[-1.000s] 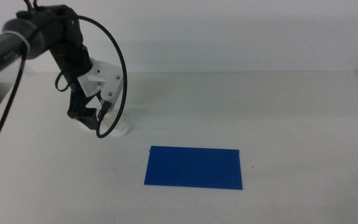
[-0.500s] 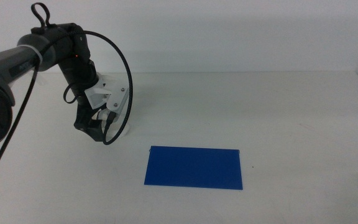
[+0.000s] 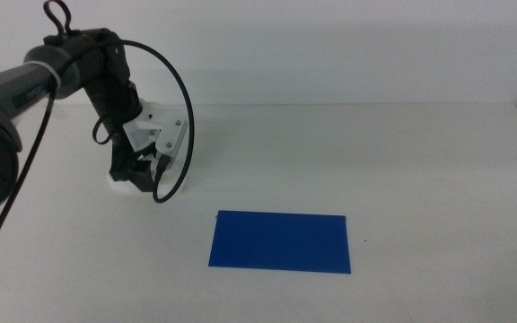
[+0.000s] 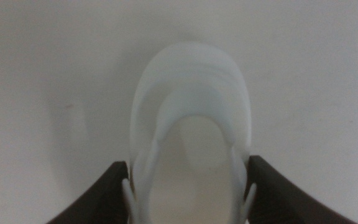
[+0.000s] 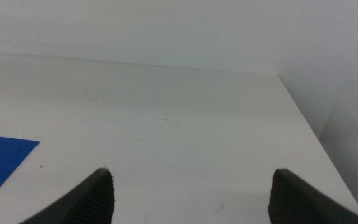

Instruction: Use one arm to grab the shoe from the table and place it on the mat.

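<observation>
The left arm (image 3: pixel 70 67) reaches in from the left, and its gripper (image 3: pixel 131 178) is down on the table (image 3: pixel 402 161). It covers the shoe, of which only white bits show beside the jaws. In the left wrist view the blurred white shoe (image 4: pixel 191 93) sits between the two dark jaws of the left gripper (image 4: pixel 188 168), which press on its sides. Its striped straps are hidden. The blue mat (image 3: pixel 281 240) lies flat to the right of the gripper and nearer the front, with nothing on it. The right gripper (image 5: pixel 191 177) is open and out of the middle view.
The right wrist view shows a corner of the mat (image 5: pixel 2 158) and the table's right edge (image 5: pixel 309 124). A wall stands behind the table's far edge (image 3: pixel 348 104). The left arm's black cable loop (image 3: pixel 185 117) hangs beside the gripper.
The left gripper has lowered and turned over the shoe. The white of the shoe showed on the gripper's right side; it now shows on both sides.
</observation>
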Available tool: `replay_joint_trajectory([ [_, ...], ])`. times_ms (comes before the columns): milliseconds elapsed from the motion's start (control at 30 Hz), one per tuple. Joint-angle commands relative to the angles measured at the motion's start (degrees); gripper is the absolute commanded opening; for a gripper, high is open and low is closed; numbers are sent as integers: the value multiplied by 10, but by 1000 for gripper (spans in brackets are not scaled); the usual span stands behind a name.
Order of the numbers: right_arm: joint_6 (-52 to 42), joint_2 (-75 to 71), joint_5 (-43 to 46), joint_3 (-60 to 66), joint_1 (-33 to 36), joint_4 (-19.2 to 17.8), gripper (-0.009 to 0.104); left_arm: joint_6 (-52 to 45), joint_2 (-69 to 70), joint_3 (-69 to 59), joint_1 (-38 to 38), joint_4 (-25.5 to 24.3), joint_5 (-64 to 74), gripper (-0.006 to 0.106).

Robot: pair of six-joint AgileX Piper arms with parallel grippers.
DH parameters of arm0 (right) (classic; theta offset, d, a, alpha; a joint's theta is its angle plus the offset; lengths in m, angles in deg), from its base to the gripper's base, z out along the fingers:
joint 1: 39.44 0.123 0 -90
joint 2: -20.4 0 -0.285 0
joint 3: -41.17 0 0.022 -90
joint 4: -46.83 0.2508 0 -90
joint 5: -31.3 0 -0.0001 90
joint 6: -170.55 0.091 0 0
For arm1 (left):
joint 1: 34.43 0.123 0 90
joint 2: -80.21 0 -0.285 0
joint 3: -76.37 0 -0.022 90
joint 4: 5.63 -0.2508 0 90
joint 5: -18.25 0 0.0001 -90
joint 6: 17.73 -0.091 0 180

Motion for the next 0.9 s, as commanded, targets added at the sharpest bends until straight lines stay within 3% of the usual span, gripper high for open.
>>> replay_joint_trajectory([
  [0, -4, -15, 44, 3, 0, -5, 64, 18, 44, 26, -2, 10, 56, -1],
  [200, -4, -15, 44, 3, 0, -5, 64, 37, 89, -2, -14, 5, 55, -2],
  [567, -4, -15, 44, 3, 0, -5, 64, 97, 238, -168, -33, 24, 55, -2],
  [867, -4, -15, 44, 3, 0, -5, 64, 140, 284, -223, -118, -9, 37, -2],
])
